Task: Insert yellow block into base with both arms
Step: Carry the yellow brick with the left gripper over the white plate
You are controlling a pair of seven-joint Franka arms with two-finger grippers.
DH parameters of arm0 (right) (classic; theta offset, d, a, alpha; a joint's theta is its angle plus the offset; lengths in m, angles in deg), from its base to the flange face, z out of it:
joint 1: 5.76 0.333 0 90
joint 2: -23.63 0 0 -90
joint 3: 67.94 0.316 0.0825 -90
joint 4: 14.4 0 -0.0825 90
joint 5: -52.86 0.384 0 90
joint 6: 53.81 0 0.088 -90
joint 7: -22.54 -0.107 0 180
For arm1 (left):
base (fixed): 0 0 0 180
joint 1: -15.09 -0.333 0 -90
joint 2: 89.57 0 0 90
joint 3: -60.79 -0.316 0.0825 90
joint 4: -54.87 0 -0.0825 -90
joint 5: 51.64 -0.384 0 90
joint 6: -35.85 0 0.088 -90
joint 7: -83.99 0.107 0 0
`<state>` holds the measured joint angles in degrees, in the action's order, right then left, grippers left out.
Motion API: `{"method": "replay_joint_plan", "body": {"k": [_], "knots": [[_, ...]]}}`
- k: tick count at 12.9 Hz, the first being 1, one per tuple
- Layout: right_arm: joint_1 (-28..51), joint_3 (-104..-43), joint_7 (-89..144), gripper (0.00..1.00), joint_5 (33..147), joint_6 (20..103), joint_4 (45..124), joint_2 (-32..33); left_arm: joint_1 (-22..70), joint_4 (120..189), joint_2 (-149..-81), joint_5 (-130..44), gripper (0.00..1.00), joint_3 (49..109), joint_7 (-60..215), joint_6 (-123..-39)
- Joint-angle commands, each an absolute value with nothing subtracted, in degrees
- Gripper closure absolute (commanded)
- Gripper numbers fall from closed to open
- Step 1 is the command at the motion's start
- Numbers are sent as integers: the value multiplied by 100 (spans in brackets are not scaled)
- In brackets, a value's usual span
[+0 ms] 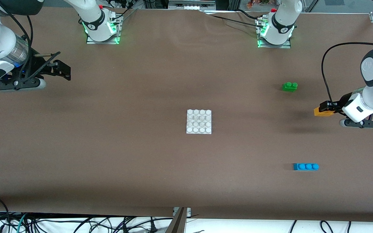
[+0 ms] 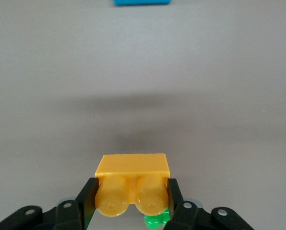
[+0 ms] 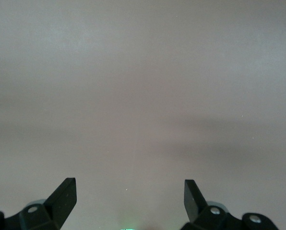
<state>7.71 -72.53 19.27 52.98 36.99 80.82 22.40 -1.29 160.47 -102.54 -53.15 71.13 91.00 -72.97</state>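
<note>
My left gripper [image 1: 326,107] is shut on the yellow block [image 1: 322,112] and holds it in the air over the table near the left arm's end. In the left wrist view the yellow block [image 2: 132,179] sits between the two fingers of the left gripper [image 2: 132,194], studs toward the camera. The white base [image 1: 199,121] lies flat in the middle of the table. My right gripper [image 1: 64,68] is open and empty over the right arm's end of the table; in the right wrist view the right gripper [image 3: 130,195] shows only bare table between its fingers.
A green two-stud brick [image 1: 289,86] lies farther from the front camera than the held block and shows in the left wrist view [image 2: 157,222]. A blue three-stud brick [image 1: 306,166] lies nearer the front camera and shows in the left wrist view [image 2: 142,2].
</note>
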Motion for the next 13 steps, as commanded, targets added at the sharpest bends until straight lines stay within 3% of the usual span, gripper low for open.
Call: {"method": "replay_joint_plan", "body": {"k": [1, 2, 5, 8, 13], "knots": [[742, -7224, 2026, 1, 5225, 3619, 8096, 2319, -117, 15604, -10337, -5183, 76, 7457, 8847, -6883], [742, -7224, 2026, 1, 5225, 3619, 8096, 2319, -108, 15525, -10337, -5173, 81, 7606, 8830, -6874], [734, -7224, 2026, 1, 5225, 3619, 8096, 2319, 128, 15297, -10372, -5182, 81, 8203, 8199, -6734], [734, -7224, 2026, 1, 5225, 3619, 8096, 2319, 961, 15155, -10609, -5173, 88, 8294, 7260, -6689], [742, -7224, 2026, 1, 5225, 3619, 8096, 2319, 2674, 14235, -11837, -5191, 83, 8250, 5737, -6759]]}}
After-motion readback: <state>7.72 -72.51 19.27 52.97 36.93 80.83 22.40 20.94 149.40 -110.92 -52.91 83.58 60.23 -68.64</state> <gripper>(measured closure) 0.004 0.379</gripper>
